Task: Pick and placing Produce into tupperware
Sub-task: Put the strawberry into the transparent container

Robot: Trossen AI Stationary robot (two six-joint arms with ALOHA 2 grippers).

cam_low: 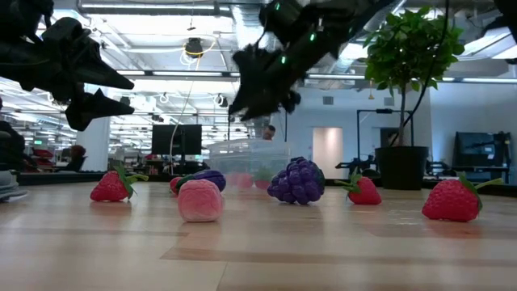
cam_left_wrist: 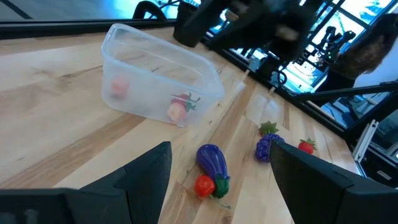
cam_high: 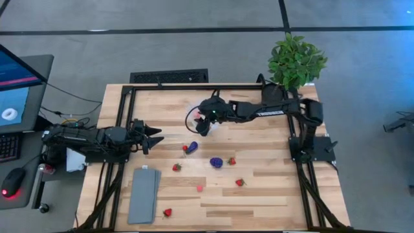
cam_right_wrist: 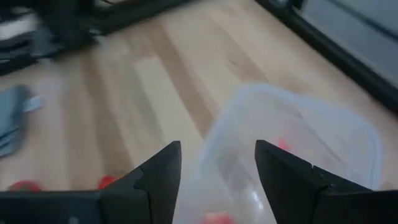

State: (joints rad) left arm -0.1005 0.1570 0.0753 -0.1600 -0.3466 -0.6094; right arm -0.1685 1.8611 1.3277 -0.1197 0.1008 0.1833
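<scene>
1. Right gripper (cam_high: 202, 127), fingers parted and empty, is hovering over the clear rectangular plastic tub (cam_left_wrist: 158, 78)
2. Tub is sitting at desk's (cam_high: 272, 188) twelve o'clock
3. Left gripper (cam_high: 155, 138), spread wide, is waiting at nine o'clock

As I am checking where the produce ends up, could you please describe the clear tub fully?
The clear tub is a small colourless plastic box, rectangular with rounded corners, lidless and upright on the wooden table. A strawberry and pink pieces lie inside. The right gripper hangs above it with fingers apart, not touching.
</scene>
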